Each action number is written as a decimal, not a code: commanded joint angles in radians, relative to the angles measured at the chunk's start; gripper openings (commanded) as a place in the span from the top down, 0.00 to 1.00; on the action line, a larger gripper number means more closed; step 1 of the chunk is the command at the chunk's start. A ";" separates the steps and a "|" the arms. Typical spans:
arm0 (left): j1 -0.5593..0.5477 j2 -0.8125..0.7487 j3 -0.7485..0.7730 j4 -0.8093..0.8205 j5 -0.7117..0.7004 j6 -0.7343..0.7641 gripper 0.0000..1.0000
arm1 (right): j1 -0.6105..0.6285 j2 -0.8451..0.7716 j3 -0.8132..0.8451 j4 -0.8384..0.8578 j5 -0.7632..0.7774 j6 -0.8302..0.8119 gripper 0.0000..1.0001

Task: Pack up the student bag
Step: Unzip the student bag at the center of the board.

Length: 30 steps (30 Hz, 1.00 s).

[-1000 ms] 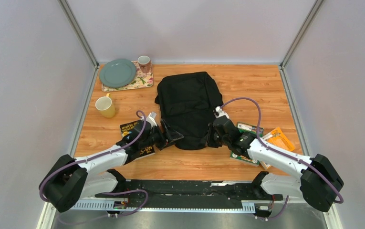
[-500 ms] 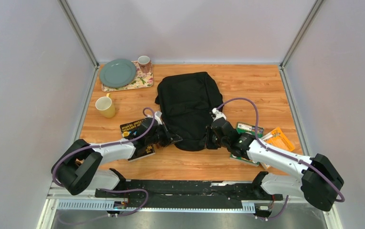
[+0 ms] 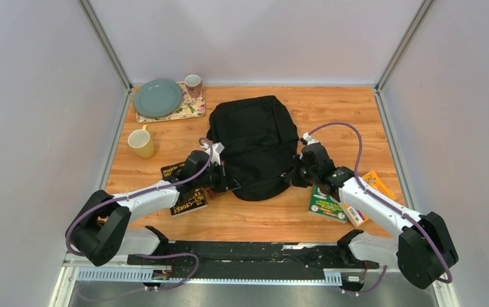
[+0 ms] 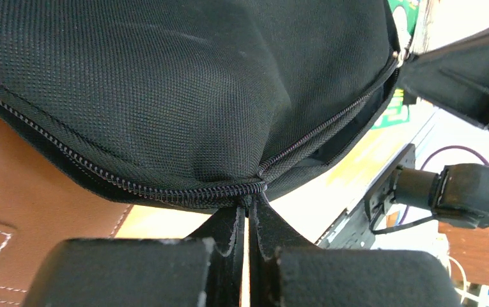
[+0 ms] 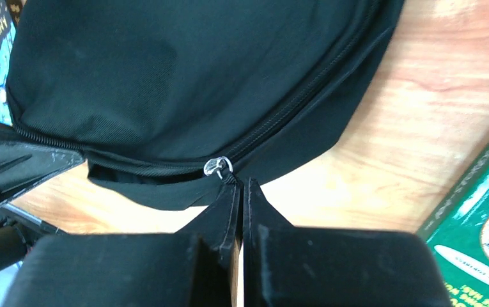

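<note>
Student bag (image 3: 252,137) x1, zip (image 4: 184,194) in tight-shut L tool (image 4: 250,204) + R tool (image 5: 240,182); mugs (image 3: 140,143) (image 3: 193,84) x2, plate (image 3: 157,98) x1.

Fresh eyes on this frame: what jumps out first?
The black student bag lies flat mid-table, by far the biggest thing. Both tools are shut on its near zipper edge: the left tool at the left side, the right tool just beside the silver zipper ring. A dark book sits under the left arm, a green book by the right.
</note>
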 commanded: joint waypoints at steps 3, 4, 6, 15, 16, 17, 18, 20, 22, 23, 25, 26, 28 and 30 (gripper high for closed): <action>0.058 -0.042 -0.021 -0.101 0.074 0.197 1.00 | -0.097 0.040 0.074 -0.029 -0.011 -0.109 1.00; 0.064 -0.043 -0.020 -0.098 0.091 0.205 1.00 | -0.103 0.045 0.077 -0.037 -0.001 -0.119 1.00; 0.078 -0.043 -0.014 -0.098 0.137 0.236 1.00 | -0.116 0.053 0.082 -0.054 0.021 -0.141 1.00; 0.135 -0.029 0.002 -0.079 0.231 0.269 1.00 | -0.189 0.002 0.043 -0.039 -0.011 -0.149 1.00; 0.142 -0.025 0.008 -0.076 0.235 0.268 1.00 | -0.189 0.002 0.027 -0.034 -0.025 -0.140 1.00; 0.147 -0.025 0.012 -0.075 0.241 0.257 1.00 | -0.191 0.002 0.017 -0.028 -0.037 -0.133 1.00; 0.150 -0.022 0.018 -0.075 0.247 0.251 0.96 | -0.189 0.001 0.005 -0.011 -0.062 -0.124 1.00; 0.150 -0.019 0.041 -0.075 0.299 0.243 0.65 | -0.189 -0.013 -0.026 0.001 -0.083 -0.107 1.00; 0.150 -0.041 0.051 -0.070 0.318 0.231 0.49 | -0.191 -0.026 -0.043 0.014 -0.099 -0.098 1.00; 0.150 -0.057 0.052 -0.072 0.320 0.223 0.35 | -0.189 -0.032 -0.056 0.017 -0.100 -0.091 1.00; 0.148 -0.109 0.075 -0.122 0.318 0.243 0.24 | -0.189 -0.035 -0.066 0.026 -0.120 -0.087 1.00; 0.150 -0.126 0.084 -0.150 0.297 0.272 0.24 | -0.191 -0.035 -0.067 0.026 -0.125 -0.086 1.00; 0.147 -0.170 0.121 -0.226 0.275 0.306 0.23 | -0.189 -0.035 -0.067 0.030 -0.143 -0.086 1.00; 0.136 -0.189 0.149 -0.271 0.241 0.343 0.23 | -0.189 -0.039 -0.061 0.032 -0.151 -0.081 1.00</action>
